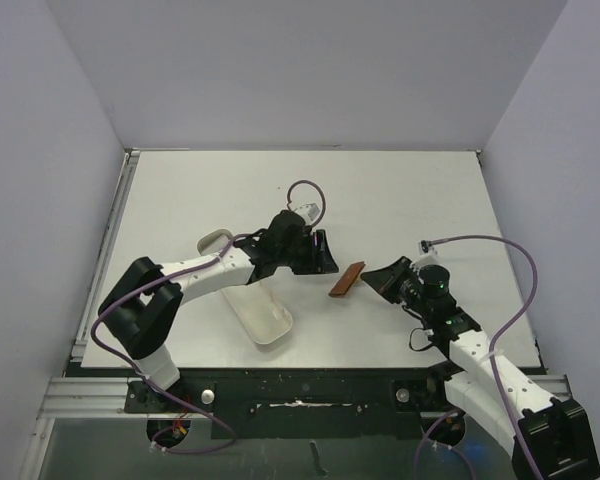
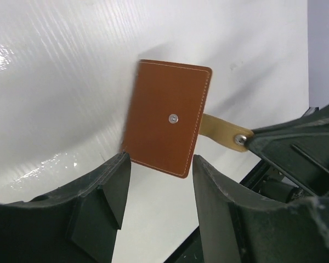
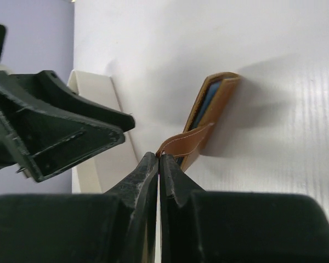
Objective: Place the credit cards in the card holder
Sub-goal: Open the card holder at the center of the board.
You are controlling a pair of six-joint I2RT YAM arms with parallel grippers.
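The card holder (image 1: pixel 347 279) is a reddish-brown leather wallet, tipped up on its edge on the white table between the two arms. My right gripper (image 1: pixel 384 277) is shut on its small tab (image 3: pixel 185 142). In the right wrist view the holder (image 3: pixel 223 96) shows its open side, with the edge of a bluish credit card (image 3: pixel 209 102) inside. My left gripper (image 1: pixel 318 252) is open, just left of the holder. In the left wrist view the holder's stitched face (image 2: pixel 167 118) lies just beyond my fingertips (image 2: pixel 118 174), with nothing between them.
A long white oblong tray (image 1: pixel 252 303) lies under the left forearm, toward the near edge; part of it (image 3: pixel 94 104) shows behind the left gripper in the right wrist view. Purple cables loop over both arms. Pale walls enclose the table.
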